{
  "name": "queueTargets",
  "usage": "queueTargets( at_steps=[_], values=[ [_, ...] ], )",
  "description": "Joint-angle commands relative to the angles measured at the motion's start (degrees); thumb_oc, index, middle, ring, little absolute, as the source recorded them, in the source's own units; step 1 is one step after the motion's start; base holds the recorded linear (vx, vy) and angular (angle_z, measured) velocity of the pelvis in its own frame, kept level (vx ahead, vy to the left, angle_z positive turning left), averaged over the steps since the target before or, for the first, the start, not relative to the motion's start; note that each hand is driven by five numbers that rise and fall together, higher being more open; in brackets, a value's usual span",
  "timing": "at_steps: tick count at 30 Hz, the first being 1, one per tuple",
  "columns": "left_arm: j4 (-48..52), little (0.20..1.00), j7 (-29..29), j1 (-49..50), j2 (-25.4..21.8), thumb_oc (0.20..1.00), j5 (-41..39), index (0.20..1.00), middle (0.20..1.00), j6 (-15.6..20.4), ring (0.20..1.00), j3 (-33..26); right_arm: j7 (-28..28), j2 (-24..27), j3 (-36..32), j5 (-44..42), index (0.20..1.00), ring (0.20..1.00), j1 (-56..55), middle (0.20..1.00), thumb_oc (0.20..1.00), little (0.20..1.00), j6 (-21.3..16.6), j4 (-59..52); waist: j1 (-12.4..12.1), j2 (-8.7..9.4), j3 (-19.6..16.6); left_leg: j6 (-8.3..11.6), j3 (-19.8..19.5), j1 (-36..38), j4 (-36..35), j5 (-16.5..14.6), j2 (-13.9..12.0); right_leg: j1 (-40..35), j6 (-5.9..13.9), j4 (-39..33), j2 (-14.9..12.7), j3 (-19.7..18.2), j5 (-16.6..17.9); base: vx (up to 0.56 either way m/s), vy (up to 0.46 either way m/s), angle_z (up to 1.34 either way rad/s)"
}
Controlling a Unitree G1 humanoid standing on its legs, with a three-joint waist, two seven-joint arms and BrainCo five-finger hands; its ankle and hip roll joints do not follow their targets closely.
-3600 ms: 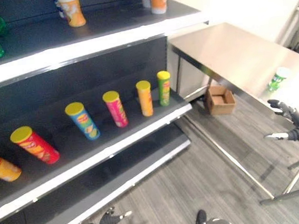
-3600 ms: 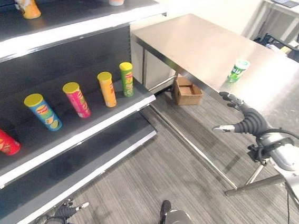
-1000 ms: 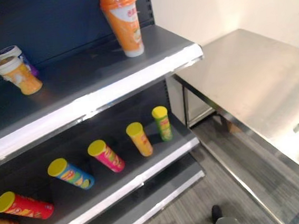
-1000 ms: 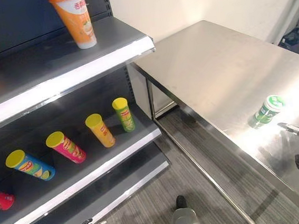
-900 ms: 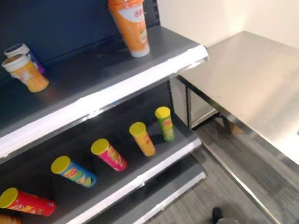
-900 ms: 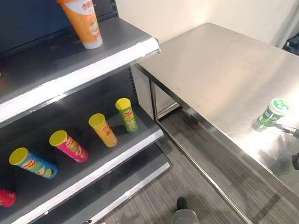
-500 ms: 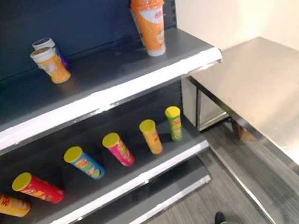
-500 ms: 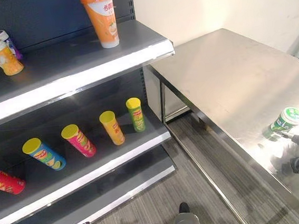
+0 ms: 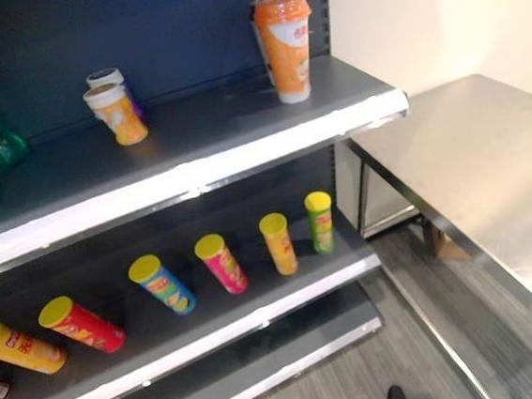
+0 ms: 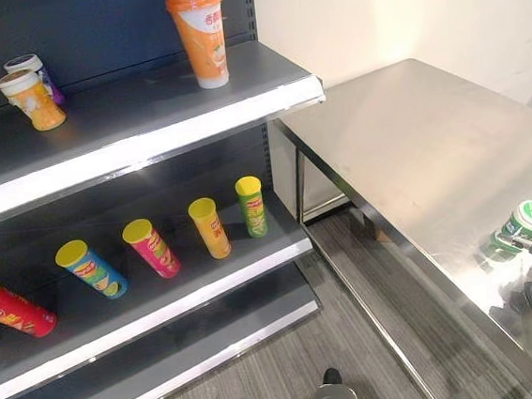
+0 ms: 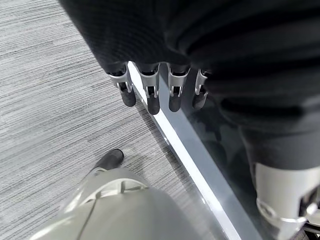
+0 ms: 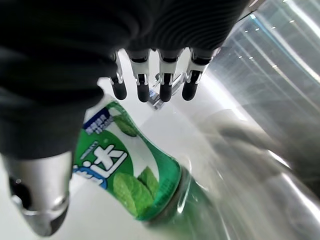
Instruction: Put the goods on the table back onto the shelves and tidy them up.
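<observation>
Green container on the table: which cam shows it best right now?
Right wrist view: the green container sits large and close under the right hand, fingers straight above it, not closed on it. The right eye view shows it small at the steel table's near edge by that hand. The left eye view catches at most an unclear sliver at the frame edge.

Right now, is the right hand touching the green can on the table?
Cannot tell. In the right wrist view the right hand has its fingers straight above the green can, but no contact or gap shows plainly. The right eye view shows the hand beside the can on the table.
</observation>
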State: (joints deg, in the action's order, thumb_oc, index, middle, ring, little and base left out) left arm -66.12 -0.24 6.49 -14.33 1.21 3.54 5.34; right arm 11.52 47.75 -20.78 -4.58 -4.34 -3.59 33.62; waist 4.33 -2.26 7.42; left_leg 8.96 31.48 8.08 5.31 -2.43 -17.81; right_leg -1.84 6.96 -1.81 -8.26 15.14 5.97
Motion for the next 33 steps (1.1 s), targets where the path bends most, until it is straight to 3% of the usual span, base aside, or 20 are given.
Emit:
queueTargets(
  at_steps=[1, 8, 9, 10, 11, 12, 21, 31, 33],
  values=[
    [-0.22, 1.0, 0.91, -1.92, -4.49, 1.0, -0.07, 1.0, 1.0, 0.46, 1.0, 1.79, 1.63, 5.39, 0.59, -1.73, 1.0, 1.0, 5.32, 1.0, 1.0, 1.0, -1.6, 2.04, -1.62, 2.48, 0.13, 5.01, 0.29, -4.97, 3.72, 12.47, -3.96, -6.77, -0.38, 0.18, 1.64, 1.51, -9.75, -0.01, -0.007, 0.08],
    [-0.6, 1.0, 1.05, -1.67, -5.02, 1.0, -0.26, 1.0, 1.0, 0.37, 1.0, 2.1, 1.26, 6.73, 2.83, -3.53, 1.0, 1.0, 8.74, 1.0, 1.0, 1.0, -1.54, 6.91, -2.47, 2.46, 0.03, 5.02, -0.1, -4.68, 3.04, 12.72, -3.86, -6.94, -0.26, 0.1, 1.62, 1.86, -9.68, 0.0, -0.002, 0.02],
    [-0.63, 1.0, 1.05, -1.72, -5.05, 1.0, -0.25, 1.0, 1.0, 0.38, 1.0, 2.1, 0.95, 7.04, 3.45, -3.62, 0.925, 0.925, 9.32, 0.925, 0.925, 0.925, -1.5, 7.56, -2.53, 2.5, 0.03, 5.02, -0.2, -4.69, 2.98, 12.79, -3.83, -7.0, -0.25, 0.09, 1.64, 1.88, -9.65, 0.0, 0.0, 0.0],
    [-0.66, 1.0, 1.11, -1.78, -5.13, 1.0, -0.27, 1.0, 1.0, 0.35, 1.0, 2.21, 0.82, 7.28, 3.9, -3.58, 0.746, 0.746, 9.71, 0.746, 0.746, 0.746, -1.39, 7.91, -2.67, 2.5, 0.06, 5.03, -0.24, -4.65, 2.95, 12.84, -3.82, -6.97, -0.24, 0.1, 1.63, 1.98, -9.63, 0.0, 0.0, 0.0],
    [-0.68, 1.0, 1.13, -1.84, -5.12, 1.0, -0.33, 1.0, 1.0, 0.37, 1.0, 2.25, 0.54, 7.41, 4.42, -3.63, 0.398, 0.398, 10.15, 0.398, 0.398, 0.398, -1.36, 8.53, -2.76, 2.47, 0.08, 5.05, -0.28, -4.61, 2.85, 12.94, -3.79, -6.96, -0.19, 0.09, 1.59, 2.05, -9.58, 0.0, 0.0, 0.0],
    [-0.62, 1.0, 1.13, -1.92, -5.13, 1.0, -0.4, 1.0, 1.0, 0.43, 1.0, 2.33, 0.34, 7.6, 4.99, -3.71, 0.2, 0.2, 10.64, 0.2, 0.2, 0.2, -1.34, 8.94, -2.82, 2.49, 0.11, 5.05, -0.31, -4.59, 2.81, 12.98, -3.77, -6.98, -0.21, 0.08, 1.59, 2.1, -9.57, 0.0, 0.0, 0.0],
    [-0.65, 1.0, 0.96, -1.77, -5.34, 1.0, -0.6, 1.0, 1.0, 0.43, 1.0, 1.7, -1.83, 7.54, 6.89, -3.71, 0.2, 0.2, 10.43, 0.2, 0.2, 0.2, -1.24, 7.22, -2.87, 2.66, 0.15, 5.11, -0.38, -4.21, 2.37, 13.27, -3.92, -7.25, -0.27, -0.07, 1.92, 2.36, -9.56, 0.0, 0.0, 0.0],
    [0.64, 1.0, 1.13, -1.34, -4.48, 1.0, -0.56, 1.0, 1.0, 0.51, 1.0, -0.93, 0.26, 3.86, -1.92, 0.83, 0.2, 0.2, 2.47, 0.2, 0.2, 0.2, -4.05, -17.2, -2.11, 2.48, 0.01, 5.48, -1.2, -4.46, 4.24, 13.97, -5.2, -7.77, -0.99, 0.0, 2.96, 1.64, -10.39, -0.01, -0.026, -0.01],
    [1.8, 1.0, 1.08, -1.22, -4.2, 1.0, -1.08, 1.0, 1.0, 0.71, 1.0, -1.49, 0.36, 3.6, -4.21, 1.23, 0.2, 0.2, 1.91, 0.2, 0.2, 0.2, -6.11, -24.37, -2.49, 2.42, 0.22, 5.19, -1.36, -5.24, 4.95, 15.96, -6.19, -7.54, -1.81, -0.15, 3.86, 2.13, -10.01, -0.07, -0.082, 0.0]
  ],
)
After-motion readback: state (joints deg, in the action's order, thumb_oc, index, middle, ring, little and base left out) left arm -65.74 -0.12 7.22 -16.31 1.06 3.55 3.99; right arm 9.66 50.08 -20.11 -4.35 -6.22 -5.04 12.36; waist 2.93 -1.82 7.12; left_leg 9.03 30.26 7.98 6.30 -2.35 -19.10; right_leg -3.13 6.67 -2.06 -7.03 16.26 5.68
